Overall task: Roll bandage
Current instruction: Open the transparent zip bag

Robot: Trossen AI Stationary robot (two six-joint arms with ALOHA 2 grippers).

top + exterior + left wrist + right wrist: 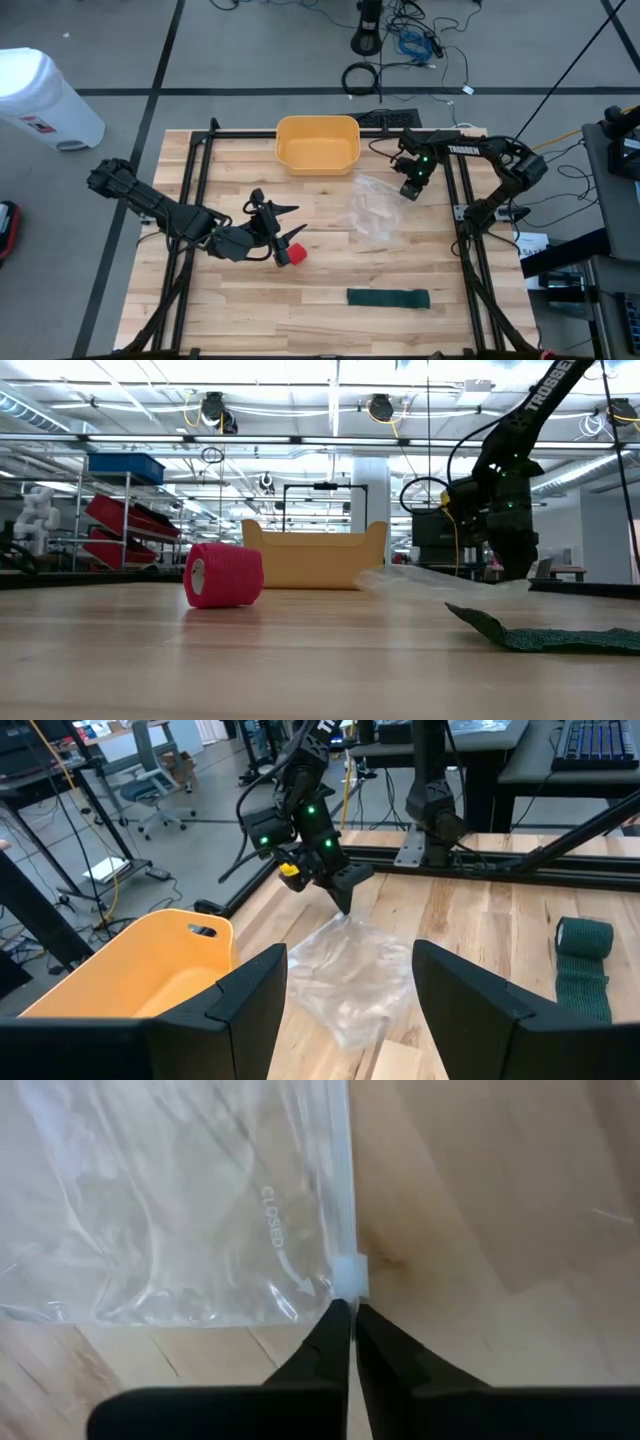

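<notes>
Right now your right gripper [350, 1312] has its fingers pinched shut at the zip-bag [372, 212] slider [349, 1276], at two o'clock on the surface [400, 330], likely to work the seal. Your left gripper [283, 232] waits, fingers wide, high above the table; the pink bandage roll [294, 254] is at centre; the green bandage [388, 298] lies unrolled at five o'clock.

Two bandages on the wooden table

A red bandage roll [297, 254] lies on its side near the table's middle; a dark green bandage [388, 298] lies mostly unrolled, flat, well apart toward the near edge, one end still rolled.
</notes>
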